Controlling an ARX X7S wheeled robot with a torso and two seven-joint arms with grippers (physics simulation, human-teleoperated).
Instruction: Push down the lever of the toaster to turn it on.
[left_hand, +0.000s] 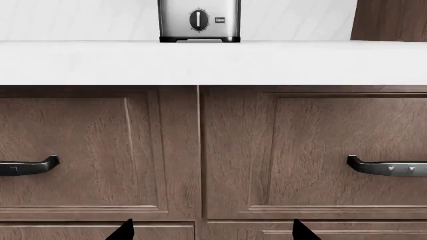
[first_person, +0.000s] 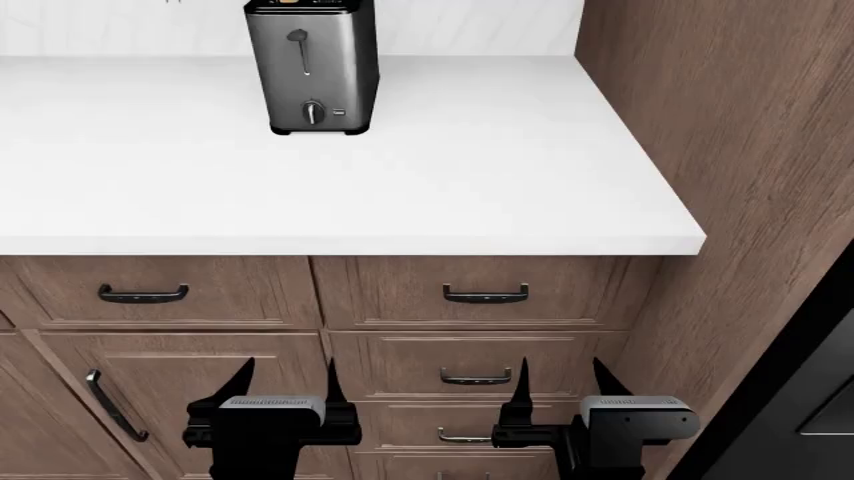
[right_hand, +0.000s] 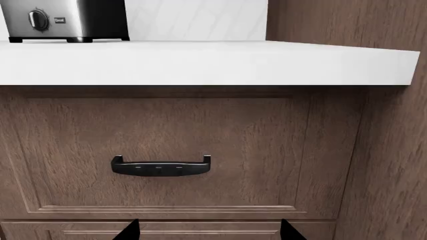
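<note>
The steel toaster (first_person: 311, 68) stands at the back of the white counter (first_person: 467, 170), its narrow face toward me. The dark lever (first_person: 298, 37) sits high in its vertical slot, above the round dial (first_person: 311, 112). In the left wrist view only the toaster's lower part (left_hand: 199, 21) with the dial shows; the lever is out of view there. In the right wrist view the toaster's base (right_hand: 67, 20) shows. My left gripper (first_person: 288, 384) and right gripper (first_person: 558, 384) are open and empty, low in front of the drawers, far below the toaster.
Brown wooden drawers with dark handles (first_person: 486, 295) fill the cabinet front under the counter. A tall wooden panel (first_person: 721, 150) rises at the right of the counter. A dark appliance edge (first_person: 814, 400) is at the far right.
</note>
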